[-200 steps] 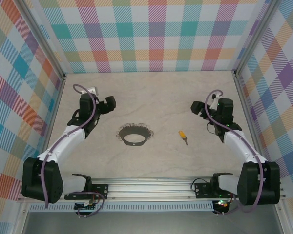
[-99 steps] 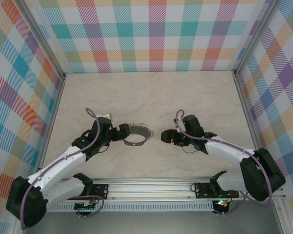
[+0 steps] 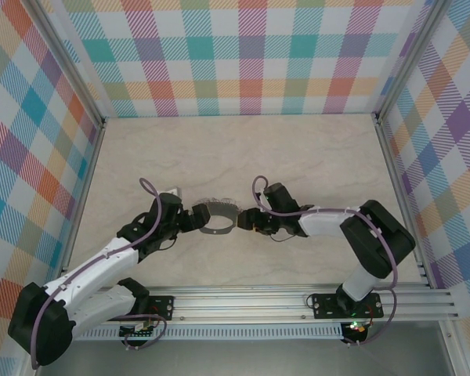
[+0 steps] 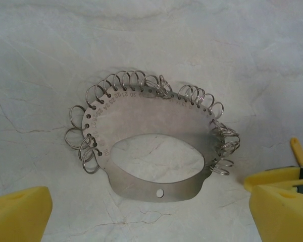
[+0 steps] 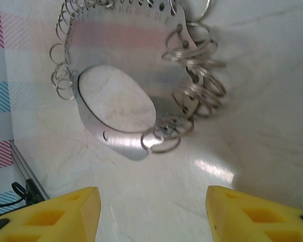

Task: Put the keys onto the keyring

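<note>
Both the left claw (image 3: 193,218) and right claw (image 3: 250,222) gape empty beside the keyring (image 4: 141,118).

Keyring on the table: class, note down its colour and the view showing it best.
Silvery grey metal. The keyring shows best in the left wrist view.

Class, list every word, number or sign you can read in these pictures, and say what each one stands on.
"20", "21", "22", "23", "24": tiny numbers stamped beside the holes along the keyring rim, upper left in the left wrist view; faint.
Remaining rim numbers: too small or blurred to read.
Rim marks in the right wrist view: blurred.
No other text.
</note>
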### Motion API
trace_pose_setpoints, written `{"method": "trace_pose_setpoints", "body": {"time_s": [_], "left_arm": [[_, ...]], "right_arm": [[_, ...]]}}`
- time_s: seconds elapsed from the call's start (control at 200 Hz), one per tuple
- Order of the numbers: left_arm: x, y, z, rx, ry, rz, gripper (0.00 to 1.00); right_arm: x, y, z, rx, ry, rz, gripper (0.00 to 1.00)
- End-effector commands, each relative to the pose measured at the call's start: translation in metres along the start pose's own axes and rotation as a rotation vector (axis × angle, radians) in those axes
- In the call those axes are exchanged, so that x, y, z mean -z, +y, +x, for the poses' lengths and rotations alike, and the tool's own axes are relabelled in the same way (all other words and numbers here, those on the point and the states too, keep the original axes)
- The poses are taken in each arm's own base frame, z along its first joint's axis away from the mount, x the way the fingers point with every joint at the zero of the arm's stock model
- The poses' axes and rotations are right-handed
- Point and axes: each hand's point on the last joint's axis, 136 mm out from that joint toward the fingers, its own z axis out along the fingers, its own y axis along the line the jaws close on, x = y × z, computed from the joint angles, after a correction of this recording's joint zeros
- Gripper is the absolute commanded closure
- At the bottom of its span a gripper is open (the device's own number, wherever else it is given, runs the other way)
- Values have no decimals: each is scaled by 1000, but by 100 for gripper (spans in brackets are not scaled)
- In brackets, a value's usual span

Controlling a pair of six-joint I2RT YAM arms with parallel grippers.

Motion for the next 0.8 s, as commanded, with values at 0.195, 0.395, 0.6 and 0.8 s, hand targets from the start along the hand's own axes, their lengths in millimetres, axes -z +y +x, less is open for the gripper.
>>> {"method": "trace_pose_setpoints", "body": {"time_s": [0.195, 0.395, 0.6, 0.8], "left_arm": [[3, -7, -1, -12, -4, 12, 1], [5, -4, 3, -15, 8, -1, 1], [2, -2, 8, -16, 29, -15, 3], [1, -1, 11, -27, 48, -34, 4]], "right_arm": [[-18, 18, -17, 5, -6, -56, 44], [-23, 23, -25, 18, -9, -54, 44], [-27, 26, -31, 38, -5, -49, 44], [-12, 28, -23, 70, -8, -46, 44]]}}
